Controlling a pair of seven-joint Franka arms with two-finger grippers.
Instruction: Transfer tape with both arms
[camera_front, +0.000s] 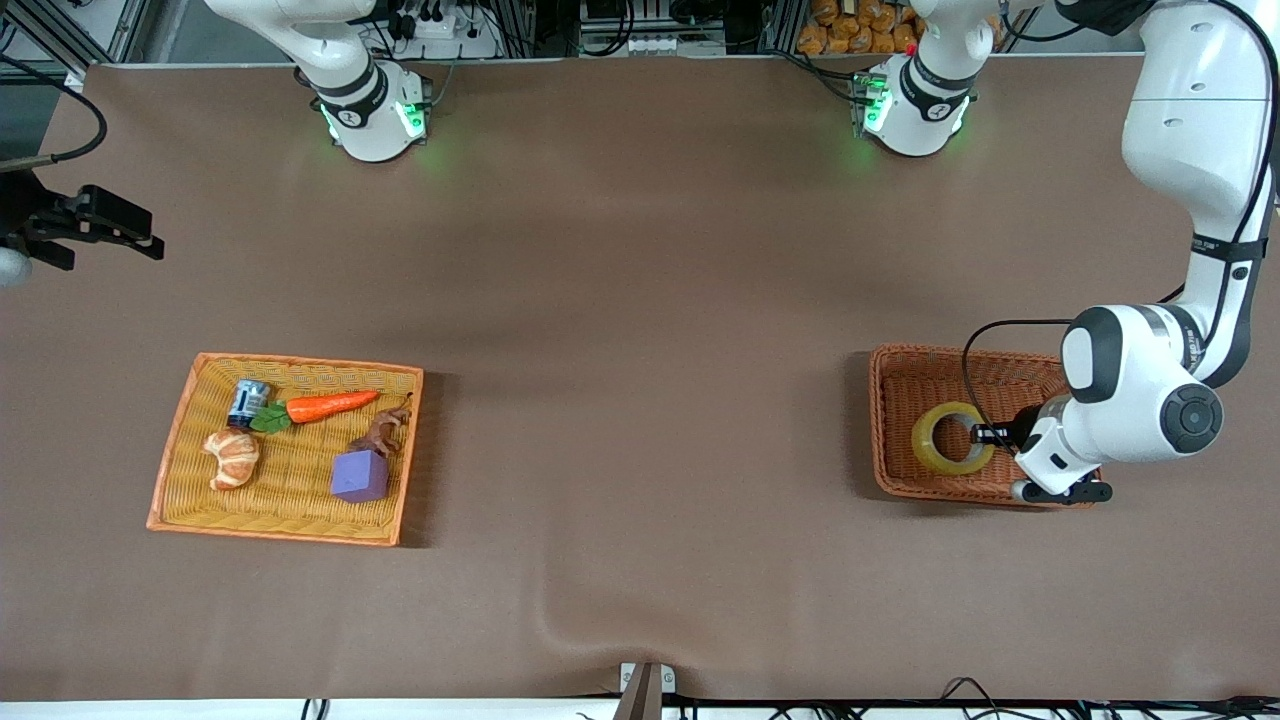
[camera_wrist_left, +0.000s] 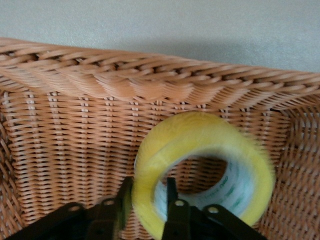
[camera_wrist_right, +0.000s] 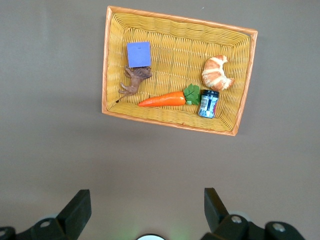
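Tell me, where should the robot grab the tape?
By its wall, from above: one finger in the hollow core, one outside. The tape lies in the basket, hole up, and the left gripper straddles the wall like that.

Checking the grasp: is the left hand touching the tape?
Touching. The left wrist view shows the left hand straddling the tape, fingers against its wall.

Brown table (camera_front: 640, 300), cluttered racks (camera_front: 640, 25) w/ cables
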